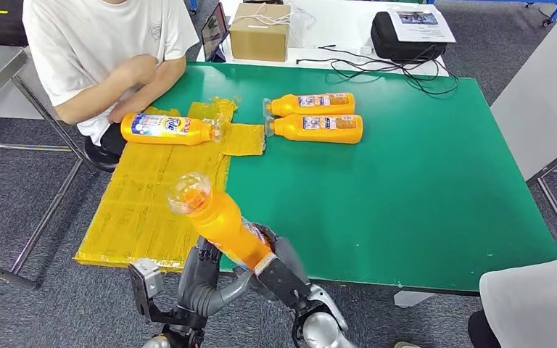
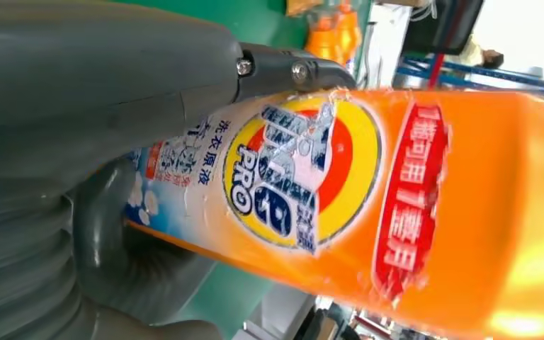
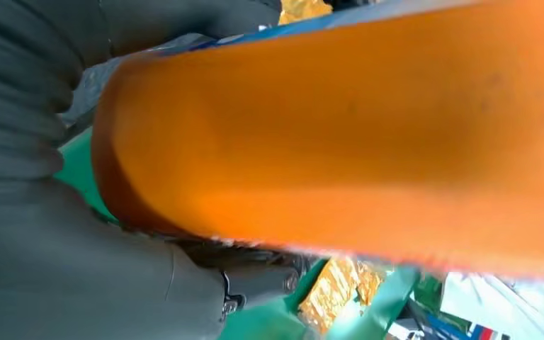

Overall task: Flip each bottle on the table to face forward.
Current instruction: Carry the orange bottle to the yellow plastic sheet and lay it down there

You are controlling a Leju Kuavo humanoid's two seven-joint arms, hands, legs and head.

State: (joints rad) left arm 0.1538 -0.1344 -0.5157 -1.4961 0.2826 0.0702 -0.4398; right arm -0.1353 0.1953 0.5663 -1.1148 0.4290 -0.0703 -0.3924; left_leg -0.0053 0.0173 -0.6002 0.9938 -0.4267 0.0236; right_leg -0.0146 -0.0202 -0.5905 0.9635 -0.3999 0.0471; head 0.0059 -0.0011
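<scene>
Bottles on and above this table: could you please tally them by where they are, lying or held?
Lying on the table: 3
Held up by the right hand: 1
Total: 4 orange bottles

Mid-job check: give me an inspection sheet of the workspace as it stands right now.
Surface: green table, yellow sheet over its left part.
Job's things: held bottle raised, cap toward the camera; two bottles lying side by side; another bottle lying by a person's arm.
Clutter: nothing seen on the green table.
Hands: left hand open, right hand grips the held bottle.
Cables: black cables on the far white table.
Surroundings: cardboard box, black case.
</scene>
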